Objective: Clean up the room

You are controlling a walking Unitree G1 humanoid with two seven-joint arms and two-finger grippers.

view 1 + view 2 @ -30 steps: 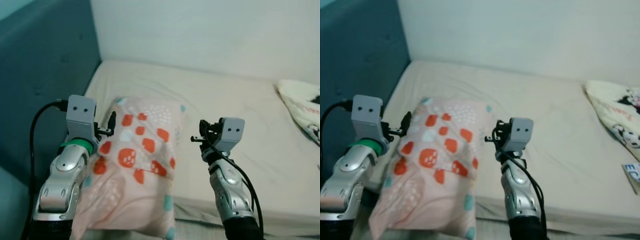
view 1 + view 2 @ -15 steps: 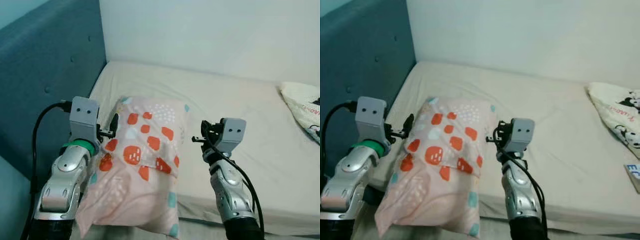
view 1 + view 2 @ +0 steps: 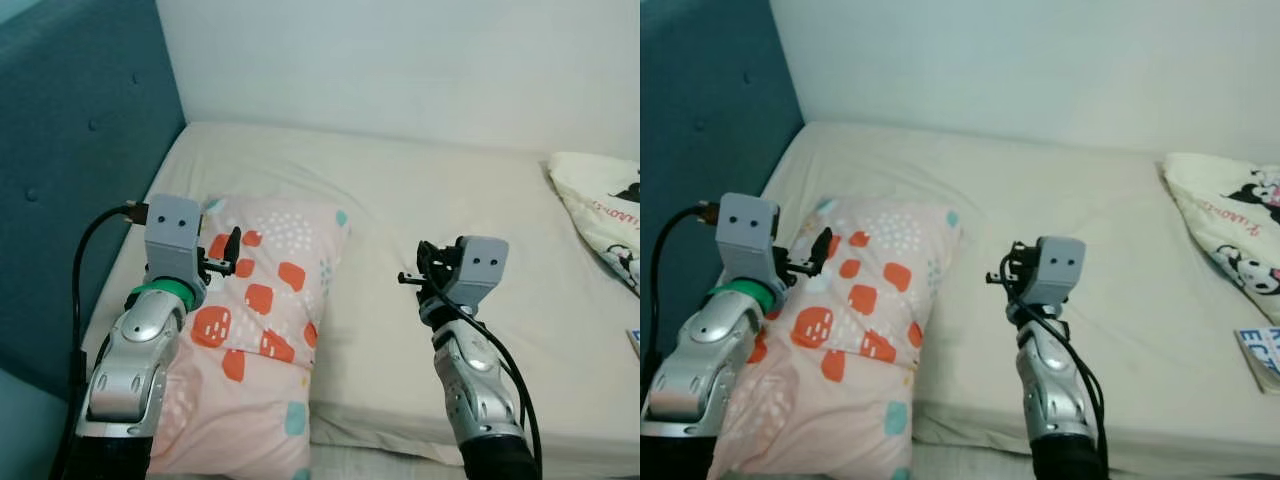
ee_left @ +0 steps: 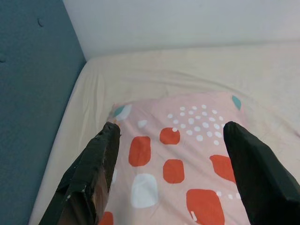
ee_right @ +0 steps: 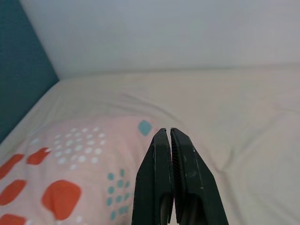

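Note:
A pink pillow [image 3: 250, 330] with orange patches lies on the left part of the bed [image 3: 420, 190], its near end hanging over the front edge. My left gripper [image 4: 171, 129] hovers just above the pillow's left half, open, with nothing between its fingers [image 4: 101, 154]. My right gripper [image 5: 166, 133] is shut and empty. It is held over the bare sheet to the right of the pillow, apart from it.
A blue padded headboard [image 3: 70, 150] rises along the left side and a white wall stands behind the bed. A cream blanket with a cartoon print [image 3: 600, 215] lies at the far right, with a book [image 3: 1262, 355] near it. Bare sheet stretches between pillow and blanket.
The view has shifted. The gap between the pillow's right edge and my right gripper has grown. Both grippers keep their state.

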